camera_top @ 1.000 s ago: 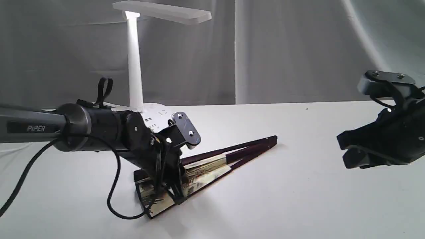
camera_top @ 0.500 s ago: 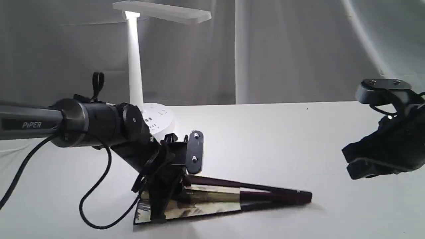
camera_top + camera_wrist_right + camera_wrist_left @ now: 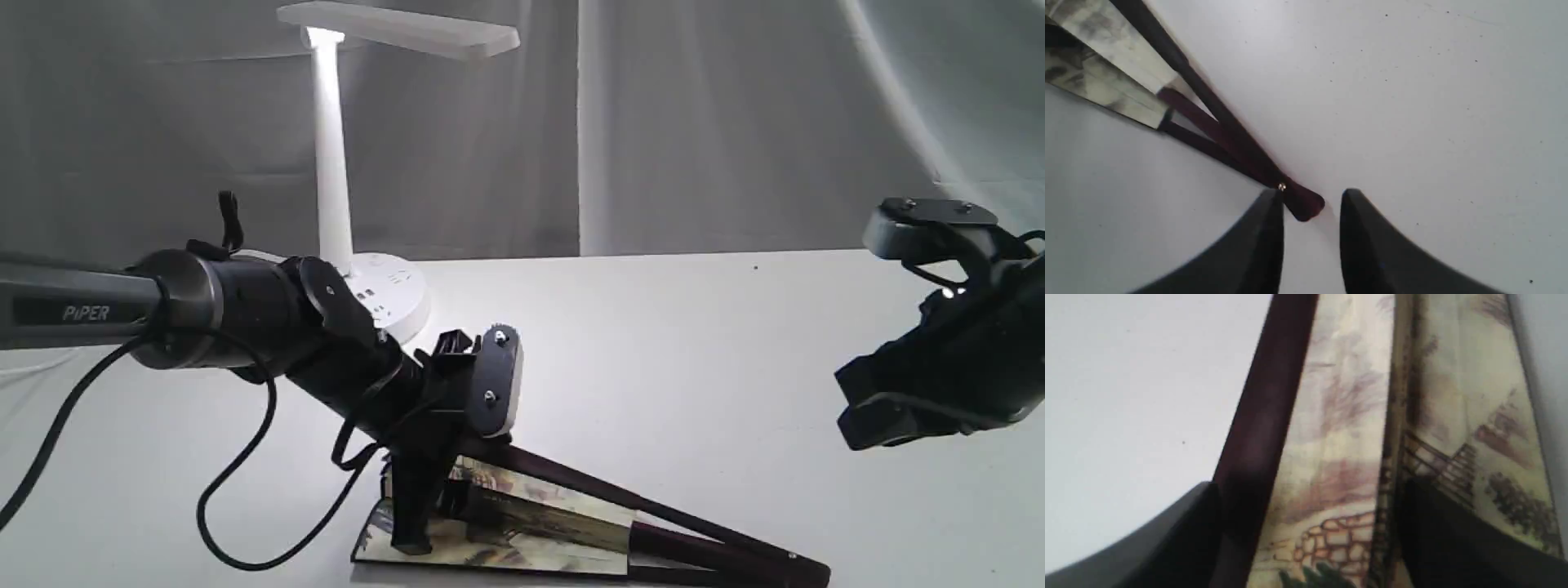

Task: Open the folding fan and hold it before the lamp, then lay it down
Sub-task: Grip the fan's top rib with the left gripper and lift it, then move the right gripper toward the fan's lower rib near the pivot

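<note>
My left gripper (image 3: 424, 523) is open over the partly spread cream paper folding fan (image 3: 539, 527) with maroon ribs. The fan lies on the white table (image 3: 694, 343) before the white plastic desk lamp (image 3: 331, 163). My right gripper (image 3: 865, 408) hangs open, apart.

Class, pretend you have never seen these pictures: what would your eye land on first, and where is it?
The partly opened folding fan, painted paper between dark ribs, sits low in the foreground with the left tool open over its paper. Behind it, at the back left, stands the tall white lamp. The right tool hangs open in the air at the right, over the fan's pivot end.
</note>
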Robot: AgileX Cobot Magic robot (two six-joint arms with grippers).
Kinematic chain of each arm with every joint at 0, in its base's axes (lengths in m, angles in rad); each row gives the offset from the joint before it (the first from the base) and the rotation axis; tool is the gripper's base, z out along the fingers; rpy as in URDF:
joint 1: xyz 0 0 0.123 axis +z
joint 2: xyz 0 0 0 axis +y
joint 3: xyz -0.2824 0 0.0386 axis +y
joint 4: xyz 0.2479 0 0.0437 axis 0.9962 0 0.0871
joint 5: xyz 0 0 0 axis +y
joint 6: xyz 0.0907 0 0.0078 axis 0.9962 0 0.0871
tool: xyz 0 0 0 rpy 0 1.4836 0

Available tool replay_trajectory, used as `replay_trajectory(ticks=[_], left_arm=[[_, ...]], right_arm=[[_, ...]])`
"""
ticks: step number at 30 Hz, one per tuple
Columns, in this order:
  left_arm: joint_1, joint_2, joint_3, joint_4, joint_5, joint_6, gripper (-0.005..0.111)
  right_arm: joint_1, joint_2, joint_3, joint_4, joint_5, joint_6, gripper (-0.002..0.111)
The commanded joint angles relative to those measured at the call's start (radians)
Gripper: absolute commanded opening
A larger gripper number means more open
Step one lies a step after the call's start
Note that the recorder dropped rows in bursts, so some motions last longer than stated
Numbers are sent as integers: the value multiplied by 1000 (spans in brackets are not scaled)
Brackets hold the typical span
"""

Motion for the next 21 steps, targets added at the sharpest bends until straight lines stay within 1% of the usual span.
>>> replay_trajectory(ticks=[1, 5, 7, 9, 11, 13, 16, 21], left_arm=[[-4, -5, 8, -107, -50, -17, 63], [-4, -29, 8, -150, -50, -25, 63], [-2, -40, 8, -162, -72, -70, 63], [-2, -40, 8, -168, -133, -149, 63], [1, -40, 8, -168, -186, -329, 63], [2, -45, 8, -168, -189, -493, 63], [2, -55, 8, -158, -173, -591, 63], [2, -103, 8, -161, -94, -695, 63]], right_arm=[[2, 1, -4, 58, 9, -21, 25], [2, 1, -4, 95, 35, -16, 25], [2, 1, -4, 95, 31, 2, 25], [2, 1, -4, 95, 27, 10, 28], [2, 1, -4, 95, 30, 21, 35], [2, 3, -4, 107, 30, 22, 41], [2, 29, -4, 144, 30, 22, 45], [2, 113, -4, 237, 27, 20, 45]])
